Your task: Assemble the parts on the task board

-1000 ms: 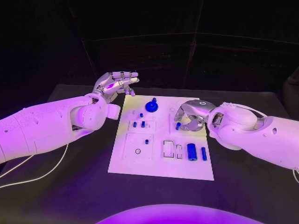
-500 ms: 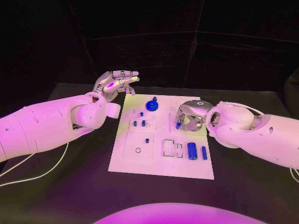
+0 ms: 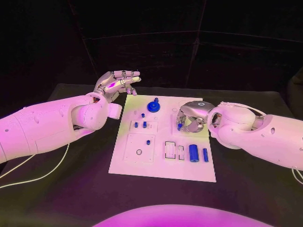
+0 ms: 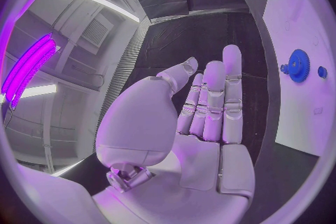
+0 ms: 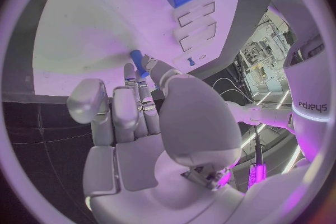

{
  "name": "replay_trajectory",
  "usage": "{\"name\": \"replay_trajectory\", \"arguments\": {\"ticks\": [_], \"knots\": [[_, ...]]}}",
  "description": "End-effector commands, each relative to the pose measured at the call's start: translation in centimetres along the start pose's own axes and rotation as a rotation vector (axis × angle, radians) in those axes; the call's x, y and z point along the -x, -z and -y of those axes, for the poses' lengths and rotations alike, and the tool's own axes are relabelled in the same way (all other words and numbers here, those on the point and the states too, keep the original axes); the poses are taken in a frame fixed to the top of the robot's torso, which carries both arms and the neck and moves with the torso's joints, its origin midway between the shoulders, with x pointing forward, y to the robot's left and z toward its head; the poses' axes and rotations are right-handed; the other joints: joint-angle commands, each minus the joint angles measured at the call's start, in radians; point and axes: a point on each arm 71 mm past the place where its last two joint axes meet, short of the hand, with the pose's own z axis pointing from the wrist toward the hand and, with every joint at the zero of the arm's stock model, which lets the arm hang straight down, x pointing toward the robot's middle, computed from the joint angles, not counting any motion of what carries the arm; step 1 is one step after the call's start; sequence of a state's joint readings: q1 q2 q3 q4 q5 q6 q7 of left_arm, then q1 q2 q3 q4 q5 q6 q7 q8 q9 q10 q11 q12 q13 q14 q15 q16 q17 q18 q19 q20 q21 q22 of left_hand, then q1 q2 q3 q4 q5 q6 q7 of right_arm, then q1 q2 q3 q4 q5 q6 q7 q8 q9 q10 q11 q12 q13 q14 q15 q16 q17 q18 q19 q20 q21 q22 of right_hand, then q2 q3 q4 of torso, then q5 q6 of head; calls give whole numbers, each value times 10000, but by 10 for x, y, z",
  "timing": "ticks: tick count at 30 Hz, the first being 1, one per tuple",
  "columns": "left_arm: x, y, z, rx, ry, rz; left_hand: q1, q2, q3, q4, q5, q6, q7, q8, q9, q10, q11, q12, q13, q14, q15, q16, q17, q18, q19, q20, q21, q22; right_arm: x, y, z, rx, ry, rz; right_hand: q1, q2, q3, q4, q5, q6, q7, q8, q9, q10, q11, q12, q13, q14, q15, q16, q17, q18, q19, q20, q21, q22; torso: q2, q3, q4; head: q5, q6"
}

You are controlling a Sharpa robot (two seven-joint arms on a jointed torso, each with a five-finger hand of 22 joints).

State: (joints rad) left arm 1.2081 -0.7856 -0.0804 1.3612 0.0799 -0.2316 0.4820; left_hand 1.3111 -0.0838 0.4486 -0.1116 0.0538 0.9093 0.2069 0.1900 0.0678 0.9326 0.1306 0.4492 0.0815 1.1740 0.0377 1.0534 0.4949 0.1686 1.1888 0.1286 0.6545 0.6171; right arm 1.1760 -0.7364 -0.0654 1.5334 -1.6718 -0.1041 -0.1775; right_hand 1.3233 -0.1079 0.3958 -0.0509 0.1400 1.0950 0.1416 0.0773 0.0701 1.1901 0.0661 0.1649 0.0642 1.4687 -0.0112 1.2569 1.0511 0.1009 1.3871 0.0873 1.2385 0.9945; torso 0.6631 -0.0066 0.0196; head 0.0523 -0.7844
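Fingers [image 5: 140, 92] of the right hand [image 3: 191, 118] curl down over the right side of the task board [image 3: 124, 161], pinching a small blue peg [image 5: 138, 62] at their tips just above the white surface. Off the board's far left corner, the left hand [image 3: 116, 84] hovers above the tabletop [image 3: 63, 189] with its fingers [image 4: 213, 101] straight, close together and holding nothing. A blue gear [image 3: 154, 107] sits near the board's far edge, and a blue cylinder [image 3: 193, 152] lies near its right front.

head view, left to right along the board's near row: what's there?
Small ring → two white rectangular slots → thick blue cylinder → thin blue pin, all on the task board.
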Motion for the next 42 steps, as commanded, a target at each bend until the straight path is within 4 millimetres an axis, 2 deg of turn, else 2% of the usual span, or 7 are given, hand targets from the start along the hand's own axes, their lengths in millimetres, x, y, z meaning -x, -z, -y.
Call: {"name": "replay_trajectory", "arguments": {"ticks": [1, 8, 14, 18, 23, 25, 42], "knots": [[-1, -1, 1, -34, 78, -117, -86, 22, -78, -3, 45, -90, 5, 72, 14, -104, 3, 45, -8, -76, 2, 52, -12, 133, -59, 32, -30, -9, 0, -1, -2, 36, 62, -28, -114, -130, -3, 87, -63, -108, 78, -90, -42, -46, 101, -103, -8, 205, 3, 69, -13, 50, 40, 41, 35, -15, -4, -5, 15, -26, -4], [-1, 0, 1, -20, 75, -109, -67, 20, -81, -23, 45, -110, 5, 86, 14, -131, 4, 70, -9, -88, 2, 62, -20, 135, -63, 34, -32, -11, -1, -3, -4, 57, 37, 34, -204, -347, -32, 142, -91, -472, 196, -165, -67, -116, 190, -258, 3, 191, 62, 93, -14, 55, 21, 91, 12, -46, -1, -4, 12, -6, -14], [0, 0, 1, -19, 73, -105, -60, 20, -82, -29, 45, -118, 5, 91, 14, -141, 4, 78, -9, -92, 2, 66, -23, 136, -64, 35, -32, -11, -1, -3, -5, 44, 39, 2, -193, -348, -15, 151, -88, -500, 201, -147, -58, -107, 196, -272, 9, 188, 71, 99, -13, 55, 21, 102, 15, -39, 0, -7, 2, 3, -22], [0, 0, 1, -18, 73, -104, -60, 20, -82, -29, 45, -118, 5, 91, 14, -141, 4, 78, -9, -92, 2, 66, -23, 136, -64, 35, -32, -11, -1, -3, -5, 35, 33, 25, -30, -181, 167, 135, -95, -314, 121, -36, -7, 113, 120, -215, 44, 208, 20, 183, 91, 46, 61, 89, 88, 80, 1, -3, 1, 7, -22], [1, 0, 1, -11, 67, -91, -60, 20, -82, -29, 45, -118, 5, 91, 14, -141, 4, 78, -9, -92, 2, 66, -23, 136, -64, 35, -32, -11, 2, -2, -5, 7, 43, 377, 591, 308, 776, -171, -518, 405, -116, 271, 123, 792, -127, 20, 154, 288, -179, 454, 440, -50, 265, -71, 469, 676, -1, 5, 8, 15, -29], [1, 0, 1, -10, 64, -86, -44, 31, -79, -40, 46, -129, 6, 103, 15, -156, 5, 98, -9, -98, 1, 74, -29, 138, -66, 35, -32, -12, 2, -2, -4, 18, 61, 502, 681, 378, 900, -256, -627, 564, -153, 323, 151, 944, -180, 65, 187, 285, -217, 470, 449, -62, 281, -120, 515, 740, -4, 3, 5, 16, -35], [1, 0, 1, 7, 50, -59, -21, 56, -78, -58, 41, -154, 12, 135, 18, -192, 10, 146, -9, -106, 3, 99, -41, 140, -61, 37, -24, -9, 15, 20, -15, 790, -1390, 1782, 649, 238, 1162, -490, -645, 559, -118, 173, 120, 965, -165, -57, 230, 263, -226, 478, 401, -64, 244, -177, 532, 730, -18, -10, -5, 16, 12]]}}
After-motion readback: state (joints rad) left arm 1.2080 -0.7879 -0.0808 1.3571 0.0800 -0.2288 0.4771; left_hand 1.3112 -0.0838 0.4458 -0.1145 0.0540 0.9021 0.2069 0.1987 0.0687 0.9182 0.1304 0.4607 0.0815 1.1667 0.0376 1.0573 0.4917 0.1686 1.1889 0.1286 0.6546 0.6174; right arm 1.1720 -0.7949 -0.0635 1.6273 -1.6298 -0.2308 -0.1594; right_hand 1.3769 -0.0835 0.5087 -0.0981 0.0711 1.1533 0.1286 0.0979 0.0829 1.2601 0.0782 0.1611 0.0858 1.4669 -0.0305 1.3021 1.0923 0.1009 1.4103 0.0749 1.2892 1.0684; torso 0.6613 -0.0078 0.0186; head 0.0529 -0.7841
